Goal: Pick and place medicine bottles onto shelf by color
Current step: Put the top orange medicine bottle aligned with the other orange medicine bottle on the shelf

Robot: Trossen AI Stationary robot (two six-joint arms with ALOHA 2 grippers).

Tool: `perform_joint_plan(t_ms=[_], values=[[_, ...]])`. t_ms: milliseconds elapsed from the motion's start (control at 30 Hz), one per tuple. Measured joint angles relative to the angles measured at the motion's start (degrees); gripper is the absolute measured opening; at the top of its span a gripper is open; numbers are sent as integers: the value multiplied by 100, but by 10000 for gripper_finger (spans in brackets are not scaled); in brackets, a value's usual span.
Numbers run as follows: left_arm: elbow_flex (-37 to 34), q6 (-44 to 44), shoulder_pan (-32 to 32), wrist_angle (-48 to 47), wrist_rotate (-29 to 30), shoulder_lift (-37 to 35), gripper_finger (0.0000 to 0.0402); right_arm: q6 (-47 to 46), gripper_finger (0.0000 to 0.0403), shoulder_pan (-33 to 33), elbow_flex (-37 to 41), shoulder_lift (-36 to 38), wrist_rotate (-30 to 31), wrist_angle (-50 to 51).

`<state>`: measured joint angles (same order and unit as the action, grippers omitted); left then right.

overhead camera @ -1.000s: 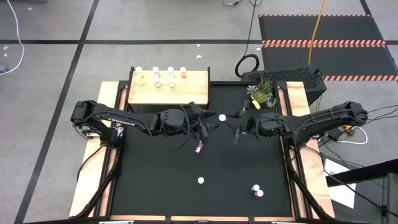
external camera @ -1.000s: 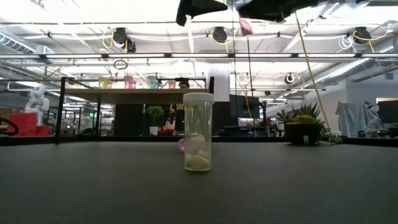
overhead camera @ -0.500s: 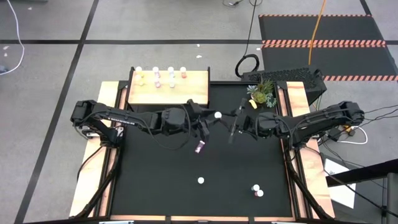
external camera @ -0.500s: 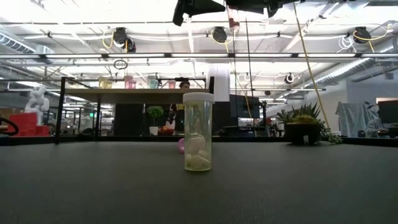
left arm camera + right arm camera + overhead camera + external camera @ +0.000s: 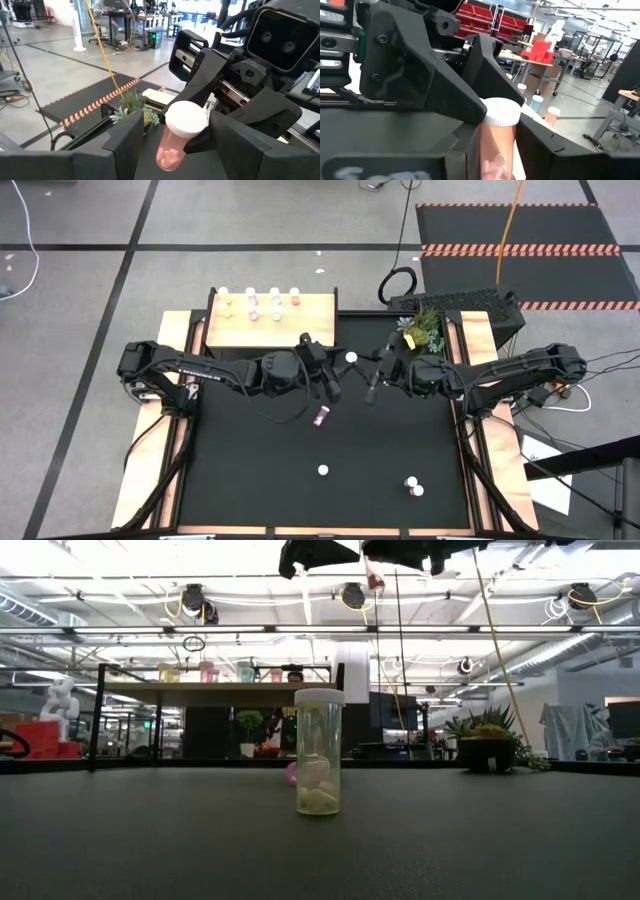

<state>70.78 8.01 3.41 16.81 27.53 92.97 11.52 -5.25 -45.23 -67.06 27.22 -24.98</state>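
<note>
pink bottle between both tools

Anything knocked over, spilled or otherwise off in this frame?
One magenta bottle lies on its side mid-table on the black mat, below the two grippers; the other loose bottles appear upright. Nothing looks spilled.

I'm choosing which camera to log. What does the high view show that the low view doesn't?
Only high: both arms whole, the left claw and right claw meeting at a white-capped bottle, a pink bottle lying on the mat, two bottles together. Only low: the room behind, the pale bottle's contents. Both: shelf with bottles, plant.
</note>
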Motion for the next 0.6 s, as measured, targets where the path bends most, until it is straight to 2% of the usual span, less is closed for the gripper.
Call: perform_joint_plan(t_ms=[300,467,600], values=[[-5,3,-140,243,-98,9,203,294,105,47,-3,1,95,-75],[-7,-51,-160,485,-17,11,210,292,105,134,-4,3,251,-69],[-7,-494,-163,728,-19,13,224,292,105,150,-4,3,254,-61]])
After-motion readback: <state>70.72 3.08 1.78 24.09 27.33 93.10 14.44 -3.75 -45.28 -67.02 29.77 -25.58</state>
